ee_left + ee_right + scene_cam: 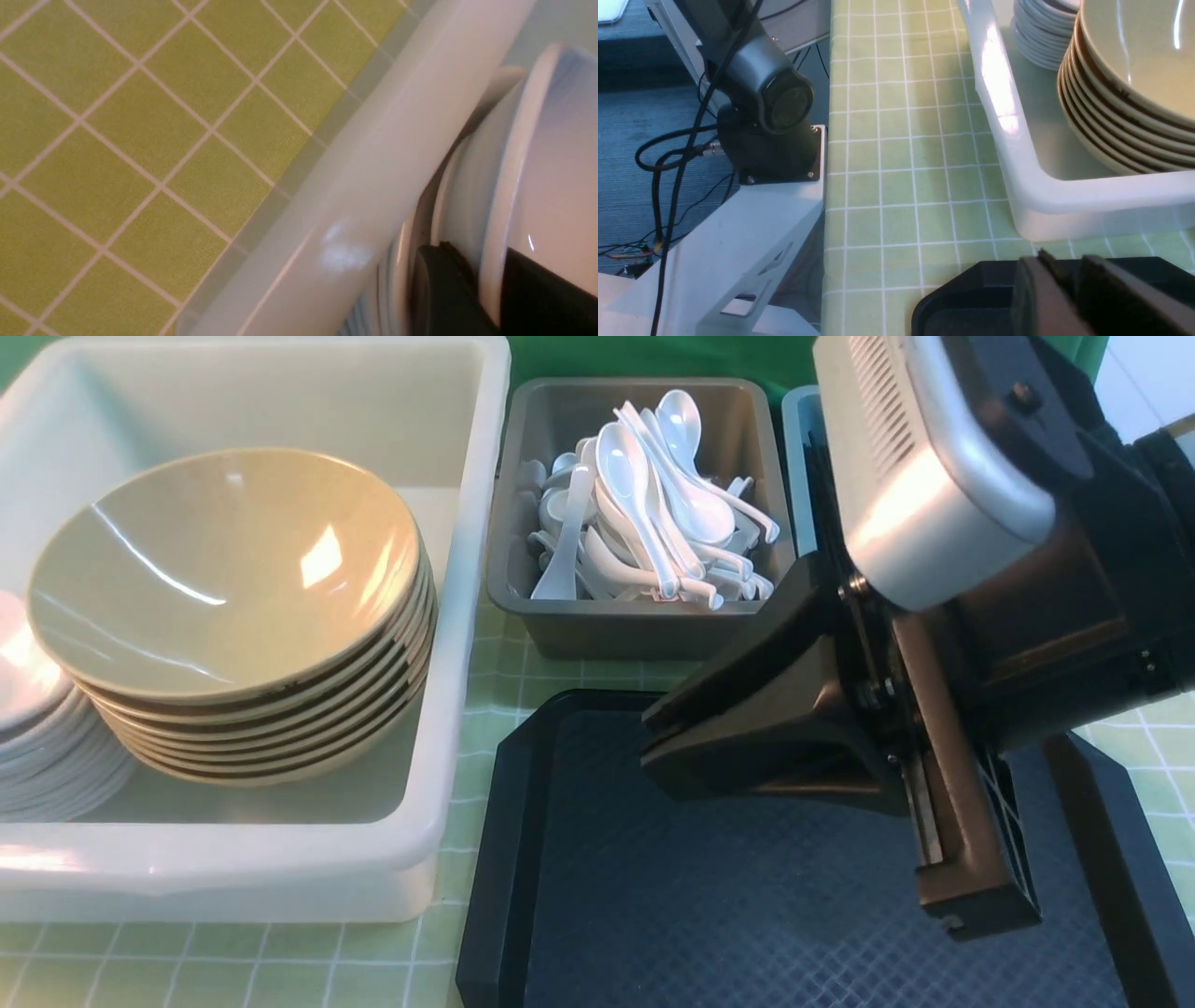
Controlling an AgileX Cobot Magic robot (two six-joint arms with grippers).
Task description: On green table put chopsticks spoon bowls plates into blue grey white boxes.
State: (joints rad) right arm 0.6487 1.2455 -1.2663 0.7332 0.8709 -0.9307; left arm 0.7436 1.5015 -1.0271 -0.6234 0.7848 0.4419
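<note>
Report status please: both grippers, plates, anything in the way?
Left gripper jaws astride top plate rim inside white box, grip unclear. Right gripper slightly open, empty, above black tray. No obstruction seen.

The textured floor of the black plastic tray lies bare beneath the bulky right arm, while stacked tan glossy bowls and white plates crowd the large white plastic box (white spoons heap the dark grey bin).

Right arm hides most of blue-grey box and its contents; white plate stack cut by frame edge; left gripper's fingertips out of frame.
</note>
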